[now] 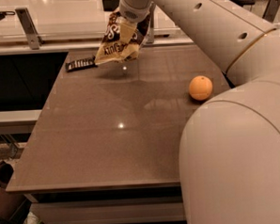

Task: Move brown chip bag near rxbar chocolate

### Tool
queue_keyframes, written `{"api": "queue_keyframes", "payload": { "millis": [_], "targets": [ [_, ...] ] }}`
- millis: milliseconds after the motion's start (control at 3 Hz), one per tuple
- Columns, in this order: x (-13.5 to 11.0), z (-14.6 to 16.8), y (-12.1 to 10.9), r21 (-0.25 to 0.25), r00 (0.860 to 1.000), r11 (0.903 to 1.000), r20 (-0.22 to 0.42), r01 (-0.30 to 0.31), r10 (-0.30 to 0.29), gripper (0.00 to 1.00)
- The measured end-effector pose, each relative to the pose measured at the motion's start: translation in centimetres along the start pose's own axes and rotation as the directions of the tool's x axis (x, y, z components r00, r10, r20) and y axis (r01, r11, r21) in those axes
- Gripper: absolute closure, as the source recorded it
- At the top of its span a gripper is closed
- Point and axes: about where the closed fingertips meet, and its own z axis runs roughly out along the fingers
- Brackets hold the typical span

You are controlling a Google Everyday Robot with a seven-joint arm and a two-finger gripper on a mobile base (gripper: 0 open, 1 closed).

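Note:
The brown chip bag (118, 43) hangs crumpled in the air over the far left part of the table, its cream lower end just above the surface. My gripper (127, 33) reaches in from the upper right and is opening at the bag's upper part. The rxbar chocolate (81, 64), a small flat black bar with pale marks, lies at the table's far left edge, just left of the bag's lower end and apart from it.
A round orange fruit (200, 88) sits on the brown table (108, 134) at the right. My white arm (233, 104) fills the right side. A counter with a metal post (27, 28) stands behind the table. The floor drops away at the left.

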Motion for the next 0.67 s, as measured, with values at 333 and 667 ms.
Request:
{"api": "queue_keyframes", "payload": {
  "millis": [333,667],
  "targets": [
    [0.0,0.24,0.15,-0.003,1.0,1.0,-0.002,0.001,-0.001,0.0],
    [0.0,0.25,0.16,-0.004,1.0,1.0,-0.002,0.001,-0.001,0.0]
  ]
}}
